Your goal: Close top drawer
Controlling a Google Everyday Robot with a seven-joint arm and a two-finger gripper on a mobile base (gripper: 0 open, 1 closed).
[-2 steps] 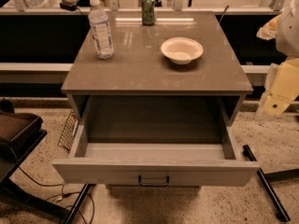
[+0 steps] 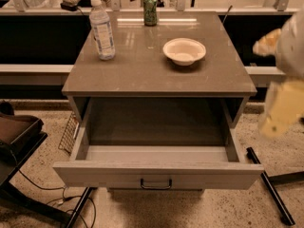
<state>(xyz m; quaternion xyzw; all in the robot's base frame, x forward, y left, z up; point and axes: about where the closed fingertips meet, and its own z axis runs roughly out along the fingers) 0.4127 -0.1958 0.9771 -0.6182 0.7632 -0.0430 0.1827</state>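
Observation:
The top drawer (image 2: 156, 174) of the grey cabinet is pulled far out toward me. Its flat grey front panel carries a small dark loop handle (image 2: 156, 184) at centre. The inside of the drawer shows bare grey walls and floor. My gripper (image 2: 284, 109) is a blurred white and yellow shape at the right edge of the view. It is level with the drawer's right side and apart from it, not touching the cabinet. The lower drawers are hidden under the open drawer.
On the cabinet top (image 2: 142, 75) stand a clear water bottle (image 2: 102, 28), a green can (image 2: 150, 9) and a white bowl (image 2: 184, 51). A dark tray stand (image 2: 16, 137) is at the left. Black bars (image 2: 268, 184) and cables (image 2: 61, 201) lie on the speckled floor.
The arm at the right edge has shifted slightly downward and is now blurred. The drawer and the things on the cabinet top have not moved.

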